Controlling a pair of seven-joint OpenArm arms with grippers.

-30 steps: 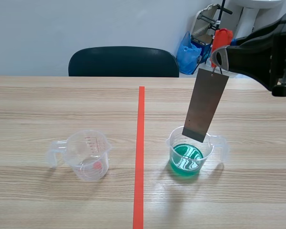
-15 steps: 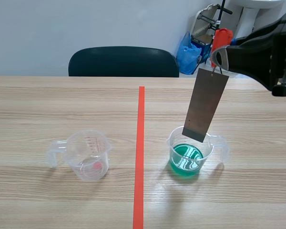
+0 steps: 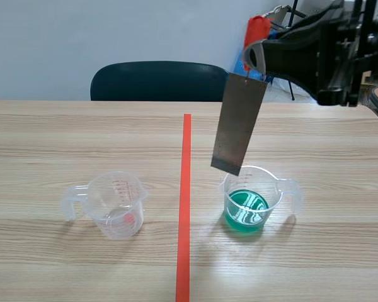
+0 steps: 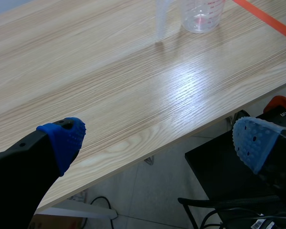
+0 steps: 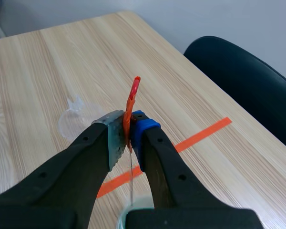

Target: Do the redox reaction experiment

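Note:
A grey metal plate [image 3: 238, 126] hangs tilted from a red tab [image 3: 257, 31], and my right gripper [image 3: 255, 53] is shut on that tab. The plate's lower end is in the air just above the left rim of the clear beaker with green liquid [image 3: 252, 200]. In the right wrist view the red tab [image 5: 132, 102] is pinched in the right gripper [image 5: 128, 129], and the plate shows edge-on below it. An empty clear beaker [image 3: 116, 204] stands left of the tape line. My left gripper [image 4: 157, 138] is open past the table's edge, far from the empty beaker [image 4: 202, 14].
An orange-red tape line [image 3: 185, 201] runs down the middle of the wooden table. A dark chair [image 3: 164, 80] stands behind the far edge, with a blue bag [image 3: 246, 69] beyond it. Floor and dark equipment lie under the left gripper.
The right arm has moved left and up with the plate. The plate's lower end went from over the green beaker's middle to above its left rim.

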